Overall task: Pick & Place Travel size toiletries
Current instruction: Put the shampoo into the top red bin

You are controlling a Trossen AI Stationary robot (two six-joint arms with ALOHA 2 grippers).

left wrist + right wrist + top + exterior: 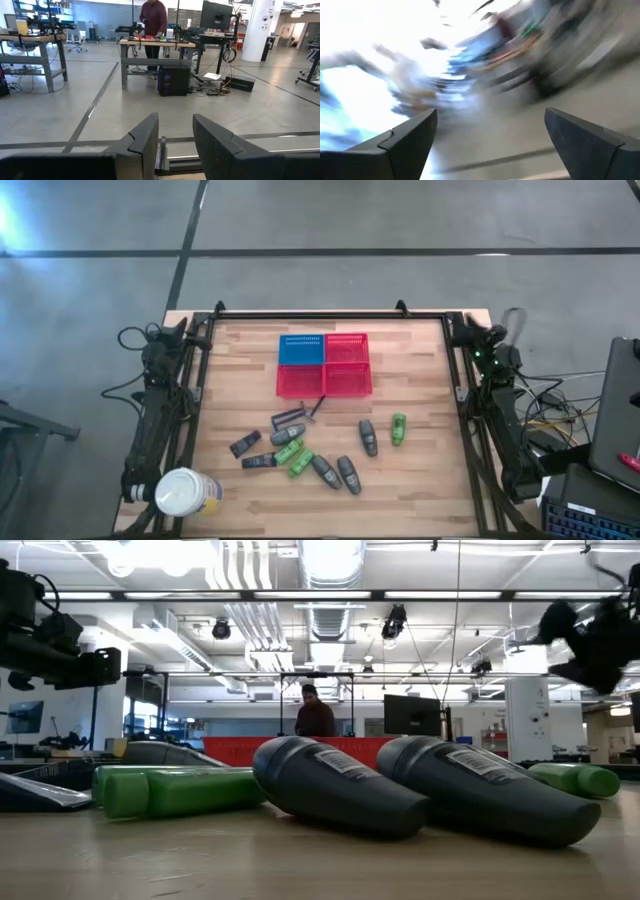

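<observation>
The travel size toiletries lie loose on the near half of the wooden table: green bottles [399,428] [294,457], grey rounded ones [368,436] [337,472] and flat black ones [288,420] [252,453]. In the low view two grey bottles [335,785] [490,790] lie on their sides, with green ones [170,790] [575,778] beside them. My left gripper [165,340] [175,125] is at the far left corner, open by a narrow gap, facing the room. My right gripper [490,345] [490,120] is at the far right corner, wide open, its view blurred. Neither is near the toiletries.
A blue mesh basket [301,348] and red mesh baskets [346,347] [325,380] stand together in the table's far middle. A large white jar [185,492] stands at the near left corner. Bare wood lies between baskets and bottles. A person [152,20] stands far off in the room.
</observation>
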